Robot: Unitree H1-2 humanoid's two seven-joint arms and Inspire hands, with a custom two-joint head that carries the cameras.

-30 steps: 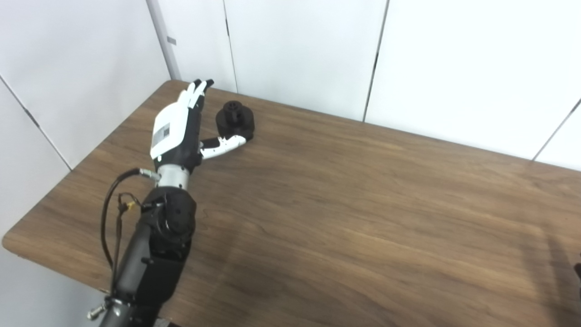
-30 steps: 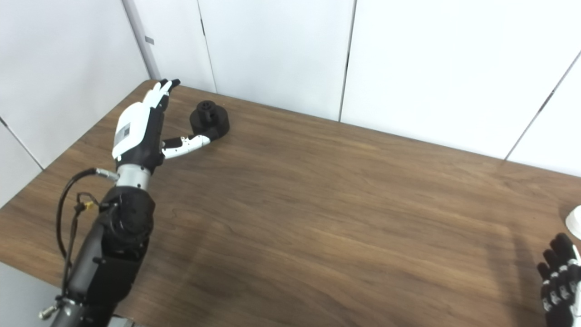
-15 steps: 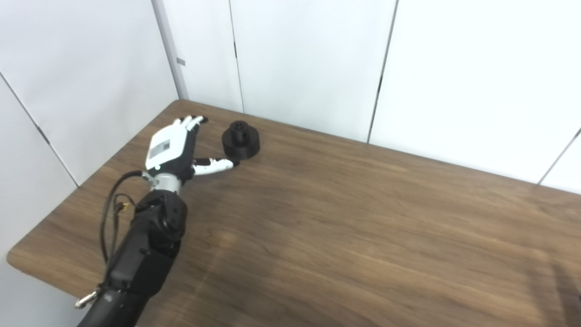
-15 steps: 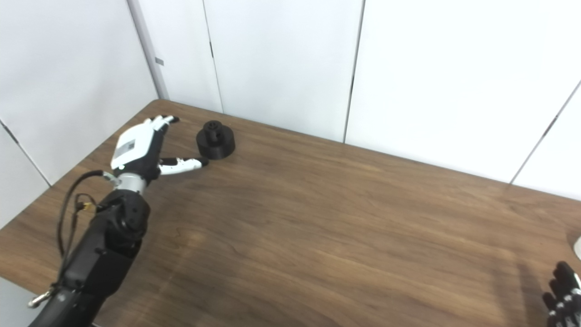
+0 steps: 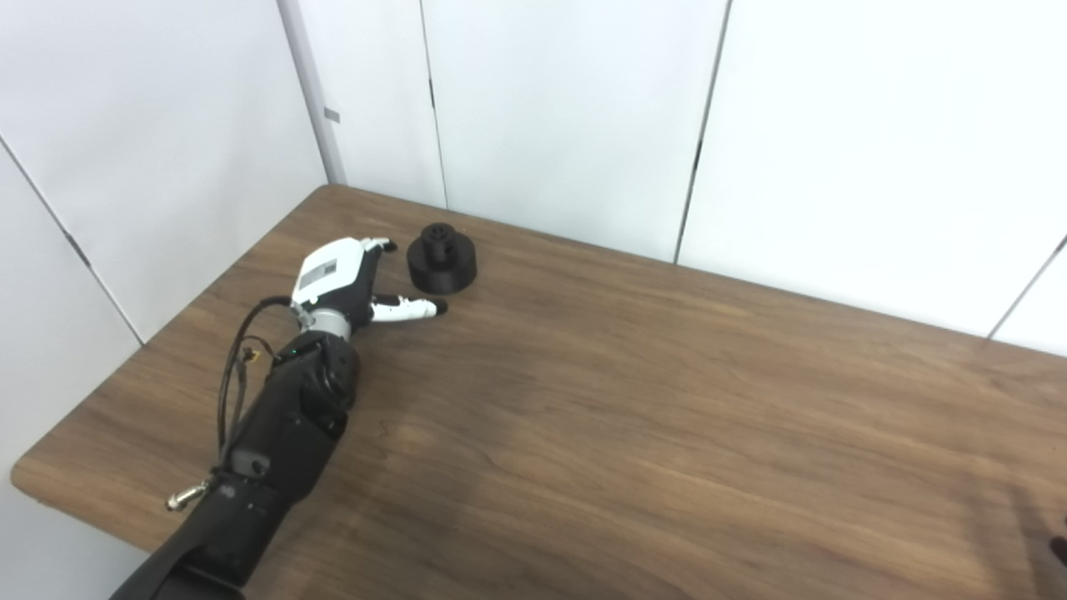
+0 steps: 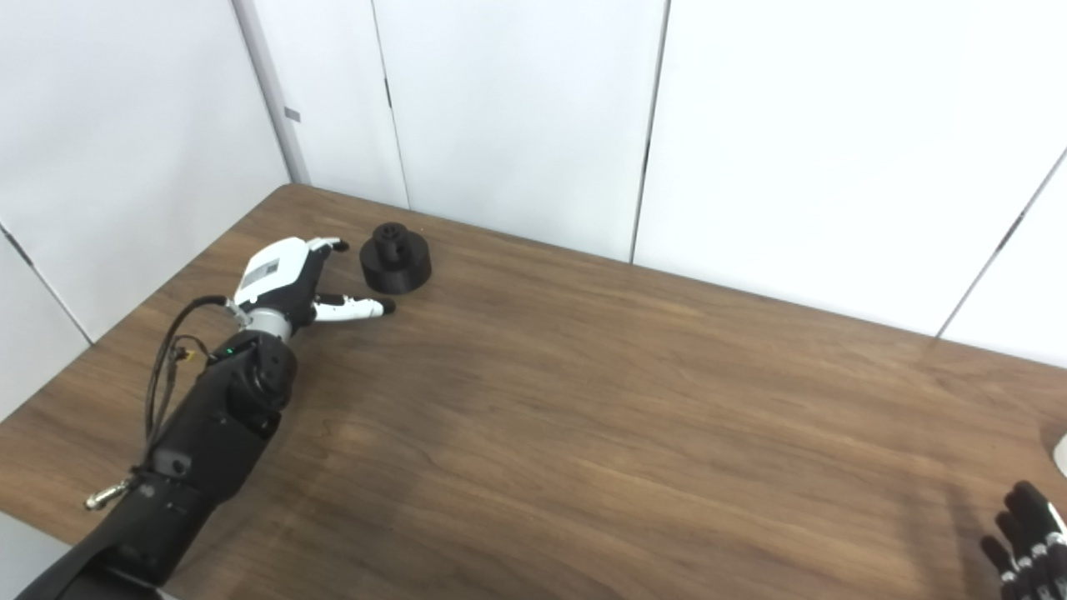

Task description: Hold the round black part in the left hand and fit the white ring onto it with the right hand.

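Here, the round black plastic part (image 5: 442,259), a low cylinder with a smaller hub rising from its top, stands upright on the brown wood-grain table (image 5: 633,392), near the far left corner and close to the white panelled wall (image 5: 567,108). The left hand (image 5: 343,279), white-backed with white, black-tipped fingers, lies low over the tabletop just to the left of that part. Its fingers are spread, holding nothing: the thumb (image 5: 408,308) stretches out to the right and ends just in front of the part's base, while the other fingertips (image 5: 379,244) reach toward the part's left side. Whether any fingertip touches the black part cannot be told from these views; a thin gap appears between them. The black forearm with its looped cable (image 5: 237,367) runs back to the bottom left edge.

The right hand (image 6: 1025,542) shows mainly in the right eye view, at the bottom right corner, as a few dark fingers held slightly apart and raised; what lies below them is cut off, so its state cannot be told. At the far right edge of that view a pale sliver (image 6: 1060,454) rests on the table, perhaps the white ring, too cropped to confirm.
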